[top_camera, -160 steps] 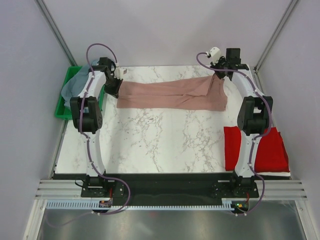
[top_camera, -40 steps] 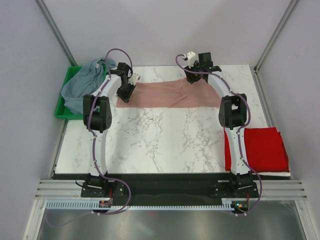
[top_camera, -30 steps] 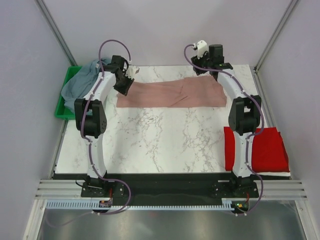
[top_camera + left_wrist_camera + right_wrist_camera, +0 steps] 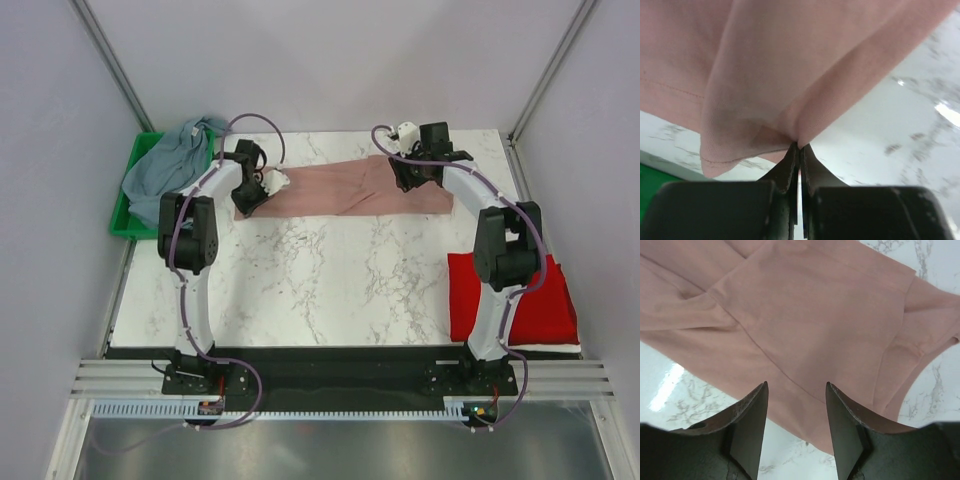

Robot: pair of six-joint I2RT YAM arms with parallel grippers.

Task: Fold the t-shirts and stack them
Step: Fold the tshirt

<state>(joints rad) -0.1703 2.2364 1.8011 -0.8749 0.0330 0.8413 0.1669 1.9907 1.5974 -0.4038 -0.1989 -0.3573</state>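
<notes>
Pink cloth is what both my grippers are at. I count three t-shirts, two grippers and one bin.

From the top camera, the pink t-shirt (image 4: pixel 350 188) lies as a long band across the upper middle of the marble table (image 4: pixel 320 280). The red t-shirt (image 4: pixel 535 300) lies flat at the table's lower right edge, well apart from the pink one. The grey-blue t-shirt (image 4: pixel 165 165) is heaped over the green bin (image 4: pixel 125 222) at the upper left. That view places my left gripper (image 4: pixel 252 195) at the band's left end and my right gripper (image 4: pixel 412 175) over its right part, but it cannot tell me how either pair of fingers stands.

The wrist cameras do. On my left wrist, the two dark fingers (image 4: pixel 786 170) are pressed together at the bottom centre of the frame, pinching a gathered fold of pink cloth at their tips. The cloth hangs from that pinch and fills the upper frame, with marble to the right and a sliver of green in the lower left corner.

On my right wrist, the fingers (image 4: pixel 747 425) stand wide apart at the bottom of the frame and hold nothing. Pink cloth spreads across the upper frame and runs down into the gap between them, with a diagonal fold edge and a sleeve at the right. Whether the tips touch the cloth I cannot tell.
</notes>
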